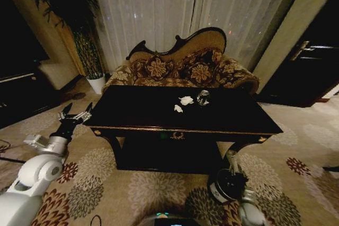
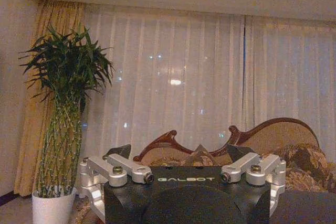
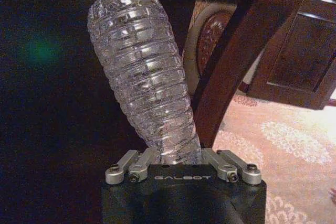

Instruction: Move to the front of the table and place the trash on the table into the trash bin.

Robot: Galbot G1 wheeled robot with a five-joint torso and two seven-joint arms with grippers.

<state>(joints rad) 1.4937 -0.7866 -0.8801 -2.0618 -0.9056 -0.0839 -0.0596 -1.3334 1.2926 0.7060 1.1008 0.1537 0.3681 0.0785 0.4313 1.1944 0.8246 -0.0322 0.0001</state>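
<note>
The table (image 1: 137,110) stands in front of me, dark and glossy with gold trim. On its top lie two white paper wads (image 1: 185,100) (image 1: 178,108) and a small shiny silvery piece (image 1: 203,97). My right gripper (image 3: 178,153) is shut on the neck end of a clear ribbed plastic bottle (image 3: 139,61). In the head view that gripper (image 1: 233,171) is low by the table's front right leg, with the bottle (image 1: 231,159) pointing up, just over the black trash bin (image 1: 218,188). My left gripper (image 1: 74,114) is open beside the table's left corner, holding nothing.
An ornate sofa (image 1: 180,70) stands behind the table before white curtains (image 1: 159,9). A tall plant in a white pot (image 1: 96,83) stands at the back left. The table's curved leg (image 3: 236,61) is close behind the bottle. Patterned carpet (image 1: 153,189) covers the floor.
</note>
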